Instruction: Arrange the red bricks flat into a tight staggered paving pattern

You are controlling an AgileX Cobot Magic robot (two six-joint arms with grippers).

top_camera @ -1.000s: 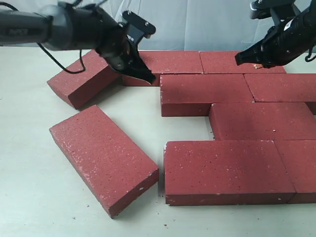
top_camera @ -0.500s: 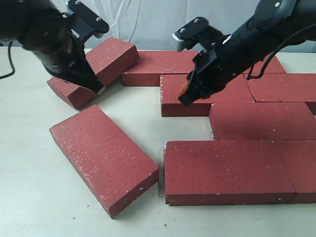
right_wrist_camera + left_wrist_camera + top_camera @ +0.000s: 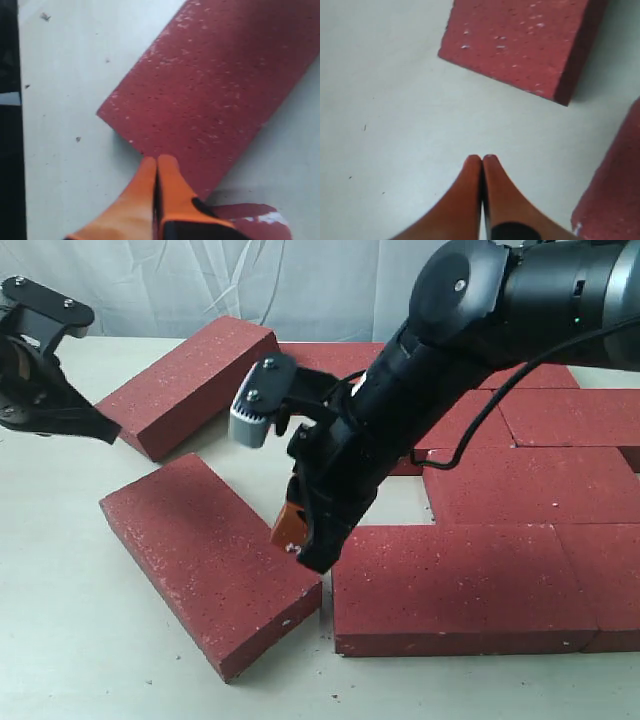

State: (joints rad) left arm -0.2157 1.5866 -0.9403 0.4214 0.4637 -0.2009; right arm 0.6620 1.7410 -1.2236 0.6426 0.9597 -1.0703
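The right gripper (image 3: 300,546) reaches across the middle, its orange-padded fingers pressed together with nothing between them. The tips hang over the edge of a loose brick (image 3: 205,558), which lies flat but askew on the pale table (image 3: 60,640), just beside the laid red bricks (image 3: 520,490). Whether the tips touch it is hard to tell. The left gripper (image 3: 481,161) is likewise closed and empty. It hovers above bare table near a second stray brick (image 3: 190,380), which seems tilted, one end propped on the rearmost laid bricks.
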